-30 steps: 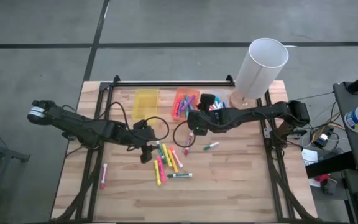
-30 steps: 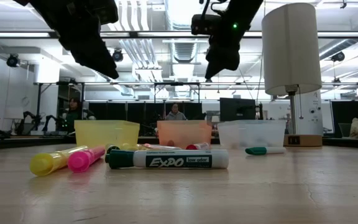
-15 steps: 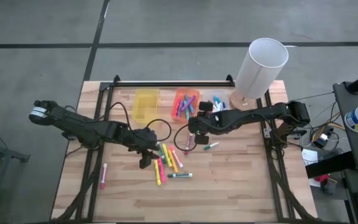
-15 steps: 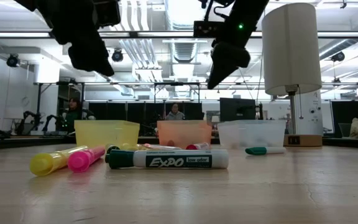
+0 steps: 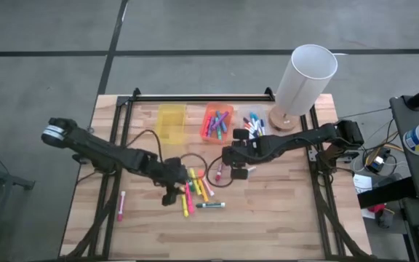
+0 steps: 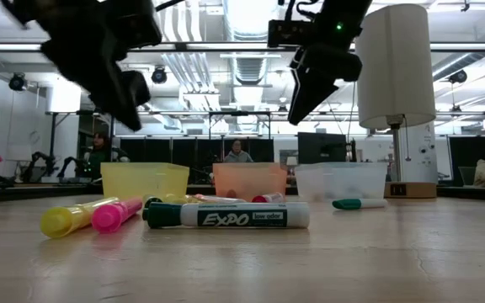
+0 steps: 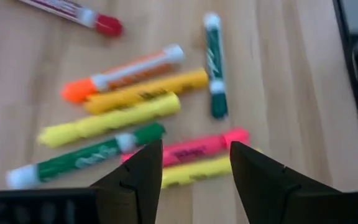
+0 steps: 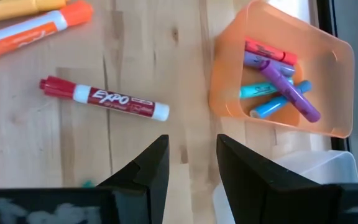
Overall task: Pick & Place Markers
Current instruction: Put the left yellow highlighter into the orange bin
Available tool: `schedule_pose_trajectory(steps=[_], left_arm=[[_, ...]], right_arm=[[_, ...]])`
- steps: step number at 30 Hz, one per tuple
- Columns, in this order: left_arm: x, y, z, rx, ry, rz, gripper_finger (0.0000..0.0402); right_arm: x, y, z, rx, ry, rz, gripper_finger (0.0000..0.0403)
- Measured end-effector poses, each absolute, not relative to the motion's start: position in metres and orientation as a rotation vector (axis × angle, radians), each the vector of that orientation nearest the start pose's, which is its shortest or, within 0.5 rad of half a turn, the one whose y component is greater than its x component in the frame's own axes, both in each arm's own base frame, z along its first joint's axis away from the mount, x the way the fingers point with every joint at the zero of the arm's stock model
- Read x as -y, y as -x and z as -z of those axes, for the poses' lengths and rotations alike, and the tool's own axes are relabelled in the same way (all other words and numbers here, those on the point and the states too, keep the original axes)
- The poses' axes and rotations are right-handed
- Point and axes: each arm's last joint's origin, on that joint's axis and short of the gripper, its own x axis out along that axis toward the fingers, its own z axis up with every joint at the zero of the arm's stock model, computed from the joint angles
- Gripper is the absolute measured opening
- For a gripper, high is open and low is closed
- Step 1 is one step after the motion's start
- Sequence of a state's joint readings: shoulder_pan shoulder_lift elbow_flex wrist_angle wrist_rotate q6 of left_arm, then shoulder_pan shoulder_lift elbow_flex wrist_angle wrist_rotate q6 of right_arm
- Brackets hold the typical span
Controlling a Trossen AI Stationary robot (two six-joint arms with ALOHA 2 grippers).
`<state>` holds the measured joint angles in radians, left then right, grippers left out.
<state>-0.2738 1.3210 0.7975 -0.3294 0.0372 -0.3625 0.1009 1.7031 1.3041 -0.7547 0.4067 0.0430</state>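
Several markers lie flat in a loose pile (image 5: pixel 195 189) on the wooden table, with a yellow marker nearest in the low view. My left gripper (image 7: pixel 194 171) hangs open above the pile, over a pink marker (image 7: pixel 191 148) and a yellow one. My right gripper (image 8: pixel 188 165) is open too, above bare wood beside a red-capped marker (image 8: pixel 104 98) and near the orange bin (image 8: pixel 284 74). One pink marker (image 5: pixel 121 206) lies apart on the left. A green marker (image 6: pixel 359 203) lies flat on the right.
A yellow bin (image 5: pixel 170 122), the orange bin (image 5: pixel 218 122) holding several markers and a clear bin (image 5: pixel 252 124) stand in a row at the far side. A tall white cylinder (image 5: pixel 304 76) rises at the far right. Cables loop across the table's middle.
My left gripper has moved toward the near edge and come over the pile of markers. My right gripper has moved away from the orange bin toward the near edge. No marker has shifted.
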Motion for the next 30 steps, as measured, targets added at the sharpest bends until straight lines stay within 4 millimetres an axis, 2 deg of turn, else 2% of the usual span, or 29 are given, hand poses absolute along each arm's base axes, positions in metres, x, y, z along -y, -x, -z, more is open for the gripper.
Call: schedule_pose_trajectory(steps=[5, 10, 16, 19, 25, 30], left_arm=[[0.088, -0.253, -0.200, -0.946, 0.125, 0.213, 0.0181], [0.101, -0.256, -0.192, -0.971, 0.062, 0.255, 0.0181], [0.112, -0.262, -0.171, -0.991, -0.170, 0.331, 0.0181], [0.116, -0.265, -0.159, -1.026, -0.227, 0.360, 0.0181], [0.119, -0.270, -0.148, -1.059, -0.281, 0.385, 0.0181], [0.120, -0.271, -0.143, -1.083, -0.239, 0.359, 0.0178]], right_arm=[[-0.025, -0.342, -0.239, -1.107, 0.249, 0.294, 0.0128], [-0.025, -0.342, -0.239, -1.099, 0.226, 0.310, 0.0128], [-0.025, -0.344, -0.240, -1.081, 0.218, 0.313, 0.0128], [-0.025, -0.344, -0.240, -1.075, 0.216, 0.312, 0.0128], [-0.026, -0.344, -0.240, -1.073, 0.216, 0.313, 0.0128], [-0.026, -0.344, -0.241, -1.069, 0.206, 0.318, 0.0128]])
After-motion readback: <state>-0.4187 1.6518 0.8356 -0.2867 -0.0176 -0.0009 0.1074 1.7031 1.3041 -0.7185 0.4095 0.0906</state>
